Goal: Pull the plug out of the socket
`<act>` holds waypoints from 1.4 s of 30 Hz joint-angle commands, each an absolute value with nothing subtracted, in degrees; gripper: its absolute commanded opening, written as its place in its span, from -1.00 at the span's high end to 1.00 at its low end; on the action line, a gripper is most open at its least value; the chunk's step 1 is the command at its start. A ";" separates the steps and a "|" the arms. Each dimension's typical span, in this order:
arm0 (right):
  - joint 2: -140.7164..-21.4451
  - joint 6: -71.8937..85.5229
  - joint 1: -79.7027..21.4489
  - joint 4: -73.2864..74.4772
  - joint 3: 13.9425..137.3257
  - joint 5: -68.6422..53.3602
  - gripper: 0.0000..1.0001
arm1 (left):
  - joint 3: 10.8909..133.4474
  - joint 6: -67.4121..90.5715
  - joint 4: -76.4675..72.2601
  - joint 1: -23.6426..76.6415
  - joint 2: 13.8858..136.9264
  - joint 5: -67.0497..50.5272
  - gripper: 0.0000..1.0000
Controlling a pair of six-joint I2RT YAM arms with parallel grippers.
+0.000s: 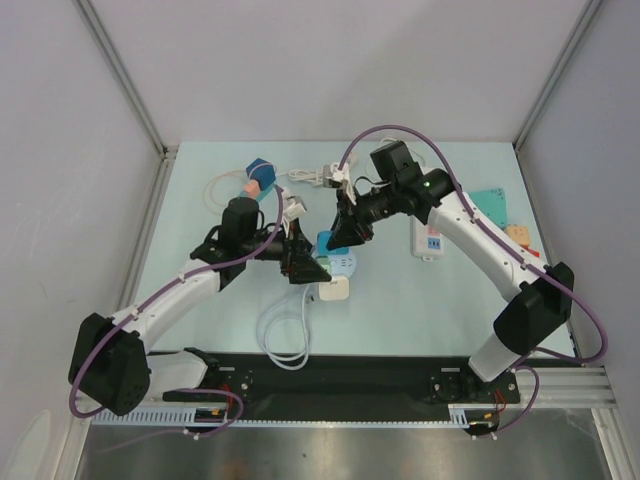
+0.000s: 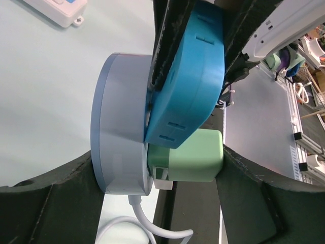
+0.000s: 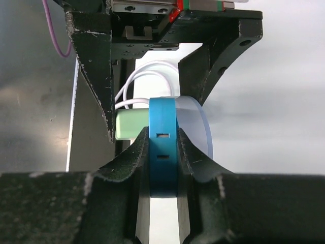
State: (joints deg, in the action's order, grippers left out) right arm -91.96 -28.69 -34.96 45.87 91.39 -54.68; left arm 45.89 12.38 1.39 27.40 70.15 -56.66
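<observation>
Nearest, a white cable (image 1: 284,345) loops on the table (image 1: 420,320); at mid-table the left gripper (image 1: 303,265) clamps the round socket (image 2: 119,127) and a green plug (image 2: 195,155) between its fingers; just beyond, the right gripper (image 1: 345,238) pinches the blue plug (image 3: 162,147), tilted against the socket's face.

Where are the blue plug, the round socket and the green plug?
blue plug (image 2: 195,76), left wrist view, curved side.
round socket (image 2: 119,127), left wrist view, grey wall.
green plug (image 2: 195,162), left wrist view, flat side.

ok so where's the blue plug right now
Mid-table in the top view, the blue plug is clamped between the jaws of the right gripper, seated on the round grey socket with a green adapter beside it.
</observation>
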 commanded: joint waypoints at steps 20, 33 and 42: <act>-83.41 -17.84 -34.89 40.34 87.89 -50.70 1.00 | 51.42 12.39 6.86 23.47 75.23 -42.98 1.00; -79.37 -14.60 -23.49 37.72 86.94 -54.23 1.00 | 50.45 12.57 4.66 22.94 72.60 -46.14 1.00; -77.61 -11.52 -16.52 35.07 81.74 -58.97 1.00 | 48.34 13.62 -2.02 22.94 68.47 -53.96 1.00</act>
State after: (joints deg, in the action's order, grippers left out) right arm -79.83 -13.39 -16.53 37.60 82.28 -56.05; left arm 48.38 13.04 4.97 22.90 72.84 -47.97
